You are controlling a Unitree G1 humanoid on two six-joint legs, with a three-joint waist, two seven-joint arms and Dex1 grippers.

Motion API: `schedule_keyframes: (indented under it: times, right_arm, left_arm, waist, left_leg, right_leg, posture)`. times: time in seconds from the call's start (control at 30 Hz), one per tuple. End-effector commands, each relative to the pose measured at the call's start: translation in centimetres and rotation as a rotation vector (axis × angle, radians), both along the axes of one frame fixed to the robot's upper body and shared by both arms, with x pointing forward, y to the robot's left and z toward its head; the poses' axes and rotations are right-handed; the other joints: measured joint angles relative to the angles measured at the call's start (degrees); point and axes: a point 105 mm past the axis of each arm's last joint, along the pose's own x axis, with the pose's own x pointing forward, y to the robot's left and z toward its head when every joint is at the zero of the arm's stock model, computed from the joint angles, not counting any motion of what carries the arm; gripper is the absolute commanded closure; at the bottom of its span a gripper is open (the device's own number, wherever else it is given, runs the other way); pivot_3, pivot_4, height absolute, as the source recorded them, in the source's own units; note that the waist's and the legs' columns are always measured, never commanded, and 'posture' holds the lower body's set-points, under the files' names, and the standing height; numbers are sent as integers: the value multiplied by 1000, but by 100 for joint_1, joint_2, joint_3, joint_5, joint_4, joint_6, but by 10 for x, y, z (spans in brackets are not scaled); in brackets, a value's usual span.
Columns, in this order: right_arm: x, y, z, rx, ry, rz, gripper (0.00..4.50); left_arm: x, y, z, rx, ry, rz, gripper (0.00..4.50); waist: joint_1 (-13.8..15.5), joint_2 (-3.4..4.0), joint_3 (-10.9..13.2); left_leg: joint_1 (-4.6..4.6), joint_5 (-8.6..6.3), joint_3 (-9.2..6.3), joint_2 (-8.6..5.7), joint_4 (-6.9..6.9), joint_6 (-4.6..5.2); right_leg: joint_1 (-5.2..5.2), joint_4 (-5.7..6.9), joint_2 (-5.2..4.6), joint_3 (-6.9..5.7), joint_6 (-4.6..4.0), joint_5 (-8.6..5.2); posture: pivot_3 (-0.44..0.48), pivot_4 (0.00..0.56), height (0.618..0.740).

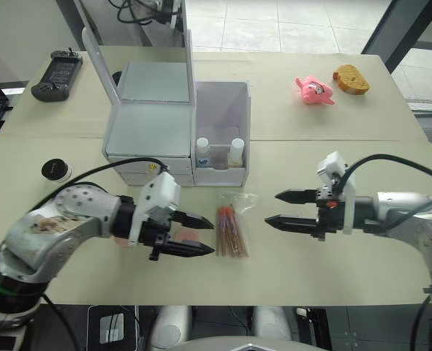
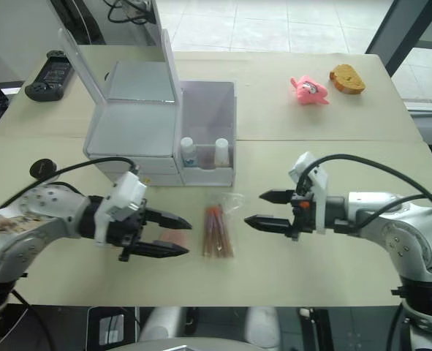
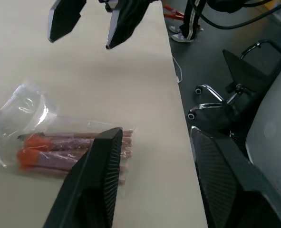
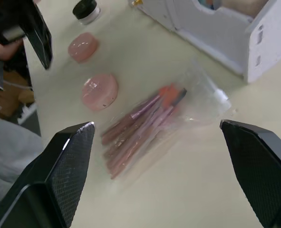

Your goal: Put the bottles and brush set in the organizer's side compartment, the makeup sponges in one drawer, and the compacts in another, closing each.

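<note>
The white-grey organizer (image 1: 148,128) stands mid-table with its mirror lid upright. Its side compartment (image 1: 223,106) holds the two white-capped bottles, the clear one (image 1: 202,152) and the cream one (image 1: 235,152). In front of it the brush set (image 1: 230,228) lies flat in its clear bag. My left gripper (image 1: 201,235) hovers open just left of the bag, with a pink makeup sponge (image 2: 173,238) on the table under its fingers. The two sponges (image 4: 100,91) (image 4: 83,46) lie side by side. A black-topped compact (image 1: 55,170) sits at far left. My right gripper (image 1: 273,208) stands open, right of the bag.
A pink plush toy (image 1: 315,90) and an orange-brown bread-like piece (image 1: 351,79) lie at the back right. At the back left corner rests a black handheld controller (image 1: 57,73). The table's front edge runs close below both grippers.
</note>
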Motion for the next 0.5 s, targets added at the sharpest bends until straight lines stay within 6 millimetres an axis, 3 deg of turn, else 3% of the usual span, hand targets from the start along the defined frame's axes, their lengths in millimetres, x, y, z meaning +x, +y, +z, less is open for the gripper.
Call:
schedule_keyframes:
  times: [0.03,0.13,0.2,0.3,0.5]
  right_arm:
    - [-10,5,-16,42,187,-38,0]
    - [-13,7,-33,55,337,-78,0]
    - [-12,8,-38,82,400,-106,0]
    - [-2,8,-40,118,422,-171,0]
    - [10,33,-48,194,500,-221,0]
  left_arm:
    - [11,-12,-17,-7,2,26,3406]
    - [19,-17,-36,8,33,75,4396]
    - [23,-17,-50,49,30,106,4455]
    - [29,-20,-56,54,18,140,4455]
    - [38,-24,-73,121,7,203,4455]
  waist:
    - [5,0,0]
    - [18,0,0]
    - [11,0,0]
    - [-1,0,0]
    - [-29,2,-2]
  left_leg:
    - [-1,0,-1,0,0,0]
    - [-1,-2,-5,-1,0,4]
    - [1,-2,-4,-2,-1,4]
    - [2,-2,-6,-1,-2,4]
    - [8,-2,-9,-1,-1,4]
  right_leg:
    - [-1,0,0,0,-1,-1]
    - [1,-2,0,-2,-1,-1]
    - [0,1,0,-1,-1,-1]
    - [-1,2,3,-1,-2,-1]
    - [4,5,3,-1,-1,-1]
  posture:
    - [0,150,740]
    - [0,150,740]
    - [0,150,740]
    - [0,150,740]
    - [0,150,740]
